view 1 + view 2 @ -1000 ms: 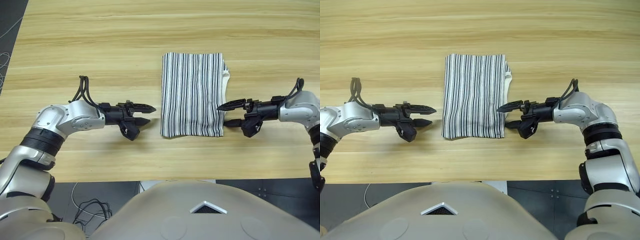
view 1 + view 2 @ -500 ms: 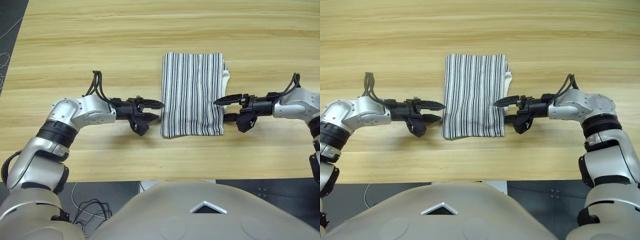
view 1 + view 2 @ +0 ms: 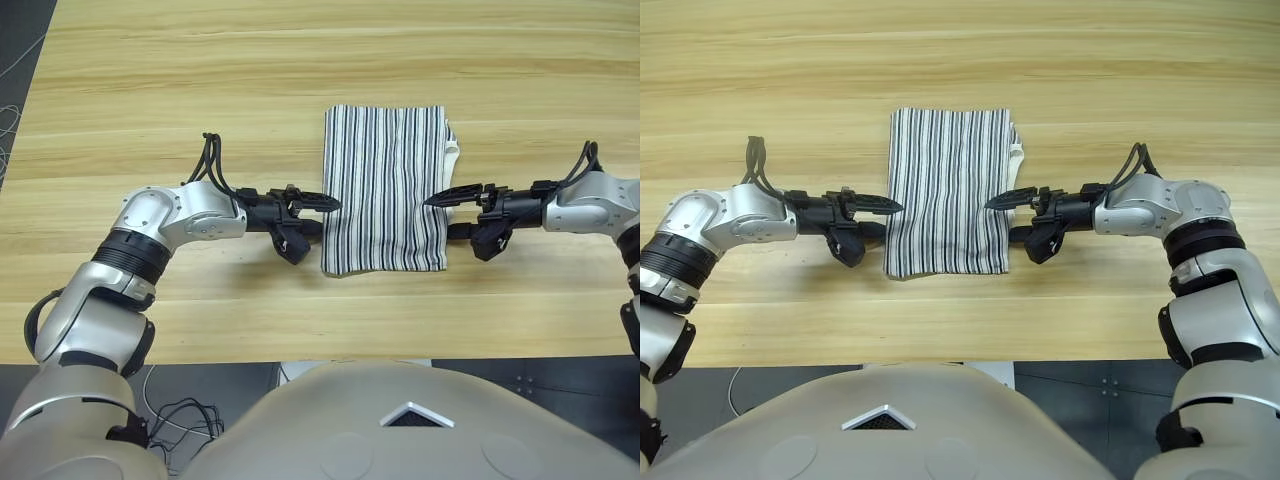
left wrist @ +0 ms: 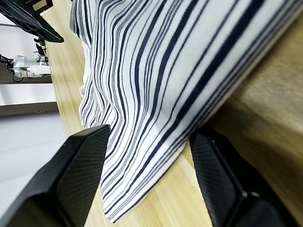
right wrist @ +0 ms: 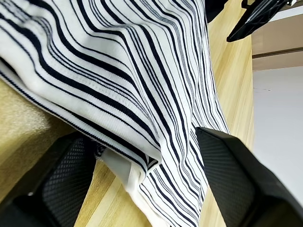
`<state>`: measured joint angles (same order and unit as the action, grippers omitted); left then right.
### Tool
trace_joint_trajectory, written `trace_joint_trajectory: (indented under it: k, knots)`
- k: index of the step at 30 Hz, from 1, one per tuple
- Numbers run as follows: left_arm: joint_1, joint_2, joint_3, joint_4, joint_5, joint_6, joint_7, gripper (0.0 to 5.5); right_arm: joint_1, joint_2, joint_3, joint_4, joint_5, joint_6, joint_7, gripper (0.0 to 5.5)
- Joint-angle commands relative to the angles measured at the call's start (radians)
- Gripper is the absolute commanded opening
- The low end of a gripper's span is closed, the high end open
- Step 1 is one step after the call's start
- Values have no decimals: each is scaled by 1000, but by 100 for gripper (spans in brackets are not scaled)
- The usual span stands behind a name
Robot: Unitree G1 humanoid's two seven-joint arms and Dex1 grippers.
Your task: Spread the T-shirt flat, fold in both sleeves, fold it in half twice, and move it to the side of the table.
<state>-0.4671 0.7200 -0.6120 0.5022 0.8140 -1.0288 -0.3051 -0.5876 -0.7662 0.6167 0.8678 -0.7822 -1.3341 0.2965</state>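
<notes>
1. The light wooden surface runs across my whole field. Dark floor lies past its left edge.
2. My left end effector lies low over the surface, pointing right, at the left edge of the T-shirt's near half. Its two fingers are spread apart. The upper one reaches just over the striped cloth and the lower one sits by the edge, close to the wood. In the left wrist view the shirt's edge hangs in the gap between the fingers, and nothing is clamped.
3. The T-shirt lies near the middle of the surface, between my two arms. It is folded into a tall rectangle of black and white stripes that run away from me. Its near edge is straight. A strip of plain white fabric peeks out along the upper part of its right edge.
4. My right end effector mirrors the left one, pointing left at the shirt's right edge, about level with it. Its fingers are spread as well, the upper one over the cloth and the lower one beside the edge. In the right wrist view the layered edge, with white fabric under the stripes, sits between the fingers, unclamped.
</notes>
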Motion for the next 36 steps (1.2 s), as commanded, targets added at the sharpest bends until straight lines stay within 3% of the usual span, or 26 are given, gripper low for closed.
trace_joint_trajectory:
  k: [1,11,15,27,30,33,36]
  knots:
    - [-8,-11,-10,17,10,3,-14,304,68,18,82,20,-76,47,61,366]
    - [4,-45,-25,58,-7,0,-6,304,78,36,116,23,-37,56,88,366]
    - [-6,-52,-34,78,12,-2,5,260,72,41,127,24,-20,62,92,293]
    - [-11,-64,-39,101,25,-2,32,46,57,45,144,19,-18,78,70,32]
    - [-16,-66,-40,105,28,-4,34,10,55,46,147,19,-17,80,67,20]
    - [-14,-65,-42,100,21,-7,27,10,53,46,146,17,-3,77,75,20]
    - [10,-60,-27,73,-105,28,-76,10,51,51,145,22,197,78,202,20]
